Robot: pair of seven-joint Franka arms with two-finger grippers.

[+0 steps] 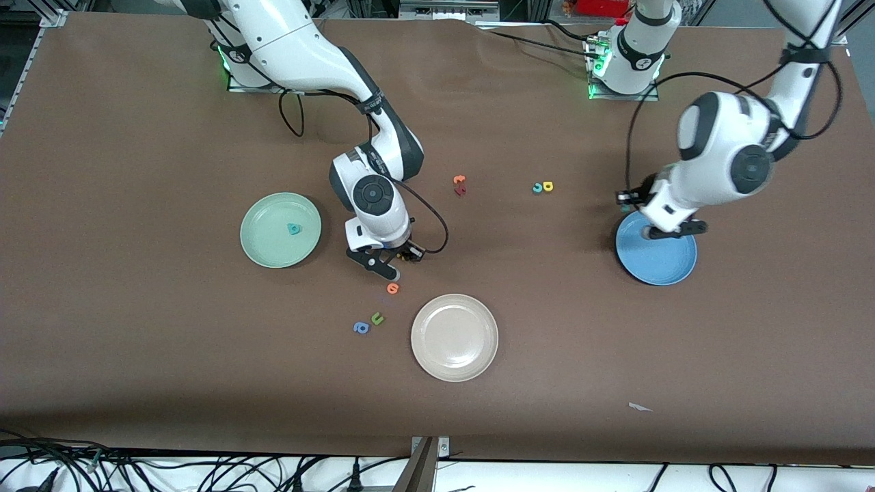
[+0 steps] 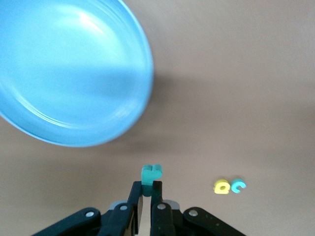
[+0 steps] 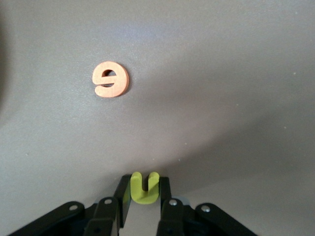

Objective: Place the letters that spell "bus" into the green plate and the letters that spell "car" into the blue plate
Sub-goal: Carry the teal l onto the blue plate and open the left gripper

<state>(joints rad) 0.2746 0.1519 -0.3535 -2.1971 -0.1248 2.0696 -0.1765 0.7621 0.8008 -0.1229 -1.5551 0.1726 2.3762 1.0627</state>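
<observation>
My left gripper (image 1: 647,232) hangs at the rim of the blue plate (image 1: 666,263), on the side toward the right arm's end. It is shut on a thin teal-green r (image 2: 151,173), which sticks out past the fingertips of the gripper (image 2: 149,189), just short of the plate (image 2: 69,73). A teal c (image 1: 538,188) and a yellow a (image 1: 547,186) lie together on the table. My right gripper (image 1: 395,266) is low over the table beside the green plate (image 1: 263,239), part open around a yellow u (image 3: 145,186). A teal b (image 1: 294,229) lies in that plate.
An orange letter (image 1: 392,288) lies just past the right gripper's tips and shows again as the orange letter (image 3: 110,79). A blue a (image 1: 360,328) and an olive u (image 1: 377,318) lie beside a beige plate (image 1: 454,355). Orange and red letters (image 1: 459,185) sit mid-table.
</observation>
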